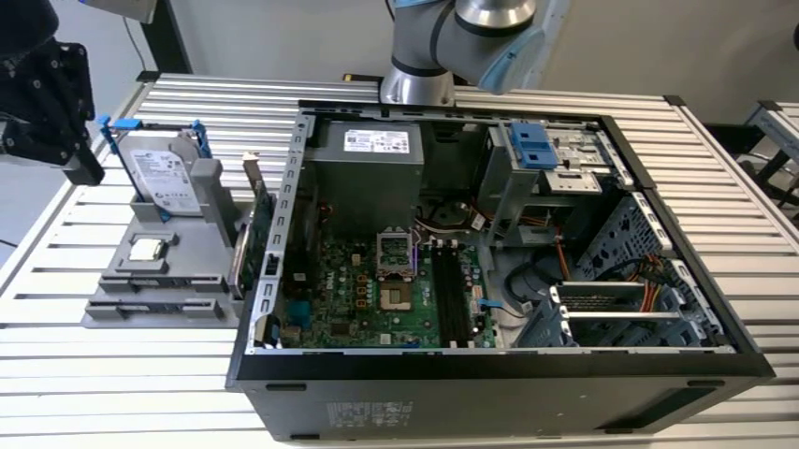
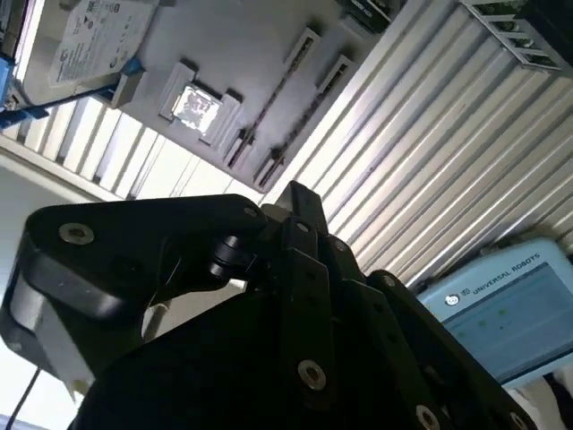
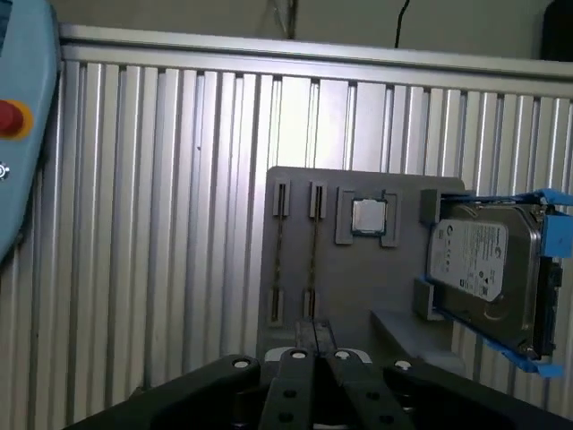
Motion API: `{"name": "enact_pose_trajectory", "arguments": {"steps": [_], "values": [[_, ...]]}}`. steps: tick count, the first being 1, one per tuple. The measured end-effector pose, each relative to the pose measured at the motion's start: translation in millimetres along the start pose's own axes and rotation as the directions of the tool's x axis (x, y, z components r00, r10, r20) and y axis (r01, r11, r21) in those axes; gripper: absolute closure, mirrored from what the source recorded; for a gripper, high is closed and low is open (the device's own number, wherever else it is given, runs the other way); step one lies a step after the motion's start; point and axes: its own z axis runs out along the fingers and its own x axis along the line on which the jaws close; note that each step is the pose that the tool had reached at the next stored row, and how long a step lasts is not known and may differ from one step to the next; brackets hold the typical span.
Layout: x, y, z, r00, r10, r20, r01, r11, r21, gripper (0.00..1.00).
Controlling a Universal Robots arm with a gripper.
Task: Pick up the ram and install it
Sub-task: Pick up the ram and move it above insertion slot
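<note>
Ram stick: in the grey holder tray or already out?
In: thin dark ram stick stands on edge in the flat grey tray's slot.

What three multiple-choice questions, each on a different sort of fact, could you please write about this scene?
1. Where is the ram?
A standing on edge in the gray holder's slots
B lying flat on top of that holder
C leaning against that holder's outer side

2. What colour is the frame around the hard drive?
A red
B blue
C yellow

3. In what state is the computer case?
A closed on all sides
B open, with the motherboard exposed
C wrapped in plastic

Answers:
1 A: the first wrist view shows two thin sticks held edge-up between the holder's slot brackets.
2 B: blue rails edge the drive in both wrist views.
3 B: the exterior view looks straight into the case onto the board.
</note>
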Motion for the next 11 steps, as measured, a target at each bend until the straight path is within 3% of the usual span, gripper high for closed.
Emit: {"name": "enact_pose_trajectory", "arguments": {"steps": [3, 7, 8, 11], "values": [[0.0, 0.0, 0.0, 0.9991, -0.042, -0.0008, 0.042, 0.9991, -0.0011, 1.0], [0.0, 0.0, 0.0, 0.9983, -0.058, -0.0012, 0.058, 0.9983, -0.0016, 1.0], [0.0, 0.0, 0.0, 0.9981, -0.062, -0.0013, 0.062, 0.9981, -0.0017, 0.0], [0.0, 0.0, 0.0, 0.9973, -0.073, -0.0015, 0.073, 0.9973, -0.0021, 0.0]]}}
